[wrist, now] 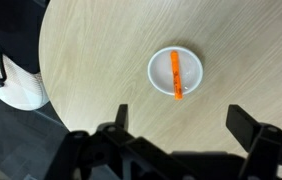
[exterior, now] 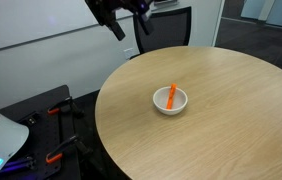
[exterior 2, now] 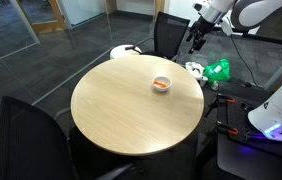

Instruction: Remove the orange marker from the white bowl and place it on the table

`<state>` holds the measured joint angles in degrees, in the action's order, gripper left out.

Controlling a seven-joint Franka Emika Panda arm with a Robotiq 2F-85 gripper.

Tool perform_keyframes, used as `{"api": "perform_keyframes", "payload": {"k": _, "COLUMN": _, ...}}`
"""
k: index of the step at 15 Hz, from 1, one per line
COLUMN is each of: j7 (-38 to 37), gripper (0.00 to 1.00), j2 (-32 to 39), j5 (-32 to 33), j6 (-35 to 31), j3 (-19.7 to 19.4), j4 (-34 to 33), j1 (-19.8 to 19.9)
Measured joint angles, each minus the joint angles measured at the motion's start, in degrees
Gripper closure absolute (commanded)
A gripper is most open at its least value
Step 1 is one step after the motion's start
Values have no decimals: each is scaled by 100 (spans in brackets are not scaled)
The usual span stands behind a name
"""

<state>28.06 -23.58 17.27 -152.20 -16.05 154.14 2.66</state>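
Note:
An orange marker (exterior: 172,95) leans inside a small white bowl (exterior: 170,104) near the middle of the round wooden table (exterior: 221,130). In the wrist view the marker (wrist: 175,75) lies across the bowl (wrist: 159,72), one end over the rim. The bowl also shows in an exterior view (exterior 2: 161,84). My gripper (exterior: 128,24) hangs high above the far edge of the table, well away from the bowl, and also shows in an exterior view (exterior 2: 194,39). Its fingers (wrist: 181,122) are spread wide and empty.
Black chairs stand around the table (exterior 2: 171,30), (exterior 2: 21,125). A white object (exterior 2: 124,50) sits beside the table's far edge. A green item (exterior 2: 219,70) lies on the floor between the table and the robot base. Glass walls and dark carpet surround the table.

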Motion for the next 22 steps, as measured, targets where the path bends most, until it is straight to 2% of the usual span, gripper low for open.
{"api": "perform_keyframes", "payload": {"k": 4, "j7": 1043, "gripper": 0, "j2": 896, "j5": -903, "j6": -804, "j3": -395, "j4": 24, "j1": -337}}
{"api": "perform_keyframes", "payload": {"k": 7, "j7": 1890, "gripper": 0, "j2": 1409, "j5": -1806, "j6": -966, "j3": -471, "j4": -25, "j1": -606}}
{"api": "perform_keyframes", "payload": {"k": 10, "j7": 2402, "gripper": 0, "j2": 1854, "j5": -2288, "j6": -982, "j3": -509, "j4": -194, "j1": -793}}
{"api": "perform_keyframes", "payload": {"k": 17, "j7": 3152, "gripper": 0, "j2": 2848, "j5": -3017, "j6": -982, "j3": -492, "j4": -765, "j1": -837}}
{"api": "perform_keyframes", "payload": {"k": 22, "j7": 3636, "gripper": 0, "j2": 3497, "j5": -3611, "j6": -983, "j3": -331, "j4": -1179, "j1": -771}}
